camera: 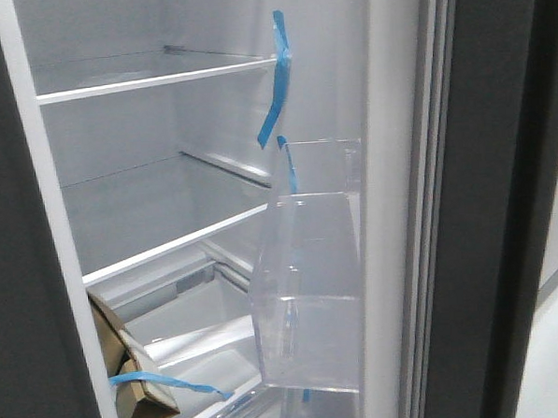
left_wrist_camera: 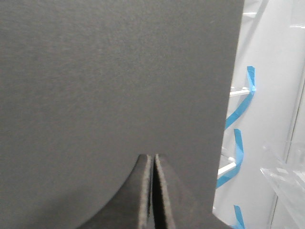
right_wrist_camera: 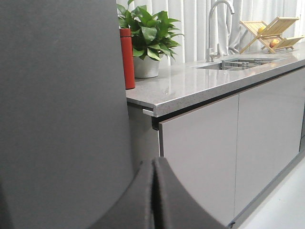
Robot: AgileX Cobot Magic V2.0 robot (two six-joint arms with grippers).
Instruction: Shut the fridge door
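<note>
The fridge door (camera: 503, 197) stood wide open, matte dark-grey outside, white inside with a clear bin (camera: 307, 292); left pincer (left_wrist_camera: 153, 200) and right pincer (right_wrist_camera: 153, 200) were both pressed together

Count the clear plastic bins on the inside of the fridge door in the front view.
1. The large bin hangs at mid-door. The frame cuts off the fridge door above and below, so others may be out of view.

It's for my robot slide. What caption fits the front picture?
The fridge door stands open, showing white shelves, a clear door bin and blue tape.
</note>
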